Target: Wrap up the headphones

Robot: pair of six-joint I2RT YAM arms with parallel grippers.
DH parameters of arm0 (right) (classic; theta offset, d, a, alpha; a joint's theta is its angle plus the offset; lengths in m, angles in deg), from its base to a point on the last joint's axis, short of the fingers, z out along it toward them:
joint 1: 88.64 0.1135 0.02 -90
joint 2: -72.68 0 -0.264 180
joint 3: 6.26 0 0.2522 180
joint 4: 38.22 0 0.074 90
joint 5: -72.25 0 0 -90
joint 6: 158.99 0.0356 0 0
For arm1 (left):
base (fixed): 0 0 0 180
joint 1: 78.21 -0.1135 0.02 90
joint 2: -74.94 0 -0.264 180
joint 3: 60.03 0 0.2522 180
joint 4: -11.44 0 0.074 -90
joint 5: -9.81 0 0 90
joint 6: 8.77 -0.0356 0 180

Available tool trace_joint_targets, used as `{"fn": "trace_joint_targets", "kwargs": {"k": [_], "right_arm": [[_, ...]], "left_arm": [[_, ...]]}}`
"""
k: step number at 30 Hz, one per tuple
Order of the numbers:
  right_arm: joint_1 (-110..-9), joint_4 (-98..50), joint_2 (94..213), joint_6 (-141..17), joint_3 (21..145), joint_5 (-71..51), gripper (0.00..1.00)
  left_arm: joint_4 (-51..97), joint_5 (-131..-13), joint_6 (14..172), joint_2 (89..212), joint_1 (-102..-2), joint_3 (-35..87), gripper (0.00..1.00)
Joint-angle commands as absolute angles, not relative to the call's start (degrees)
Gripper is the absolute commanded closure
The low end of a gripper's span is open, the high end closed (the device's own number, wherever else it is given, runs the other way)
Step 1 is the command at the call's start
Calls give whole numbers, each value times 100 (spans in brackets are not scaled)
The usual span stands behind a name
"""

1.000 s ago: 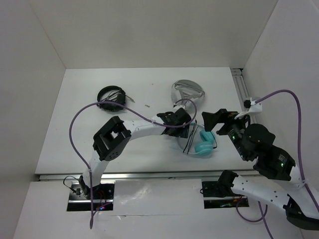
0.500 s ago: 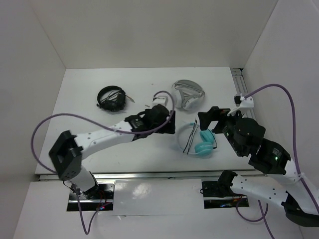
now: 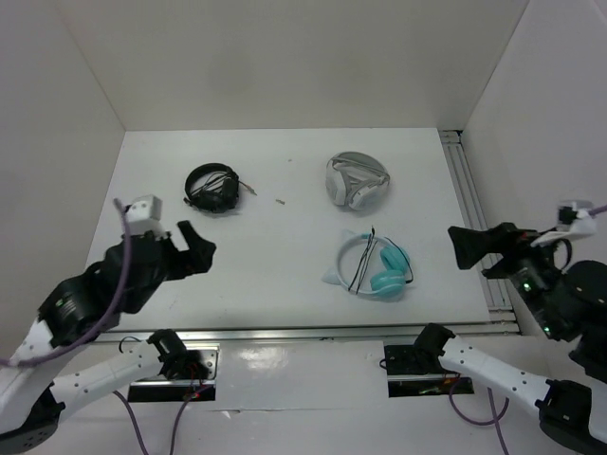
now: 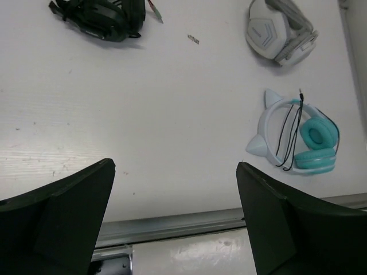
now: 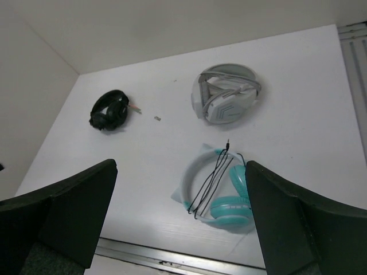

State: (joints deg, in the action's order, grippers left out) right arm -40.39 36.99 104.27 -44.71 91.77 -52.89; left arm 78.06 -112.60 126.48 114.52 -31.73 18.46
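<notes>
Headphones flat on table, cable across headband, left fingers and right fingers spread wide

The headphones lie flat before me on the table, toward four o'clock: teal cups together, black cable draped across the white headband.

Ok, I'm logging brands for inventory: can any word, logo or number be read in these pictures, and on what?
None can be read. The teal headphones, the black headphones and the white-grey headphones show no legible lettering in any view; the white-grey ear cup bears only angled grey stripes. The small speck beside the black pair is too small to tell.
</notes>
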Motion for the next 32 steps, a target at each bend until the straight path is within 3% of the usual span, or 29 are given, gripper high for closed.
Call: {"fn": "trace_joint_targets", "kwargs": {"k": [1, 11, 32], "right_arm": [[-4381, 4733, 10379, -4402, 9739, -5273, 0], [-5067, 5034, 9791, -4921, 10128, -4667, 0], [-5067, 5034, 9790, -4921, 10128, -4728, 0]], "left_arm": [[9249, -11553, 12886, 10731, -3163, 2316, 0], [9666, -10990, 12807, 9139, -3216, 2149, 0], [9604, -10955, 12693, 8962, -3216, 2088, 0]]}}
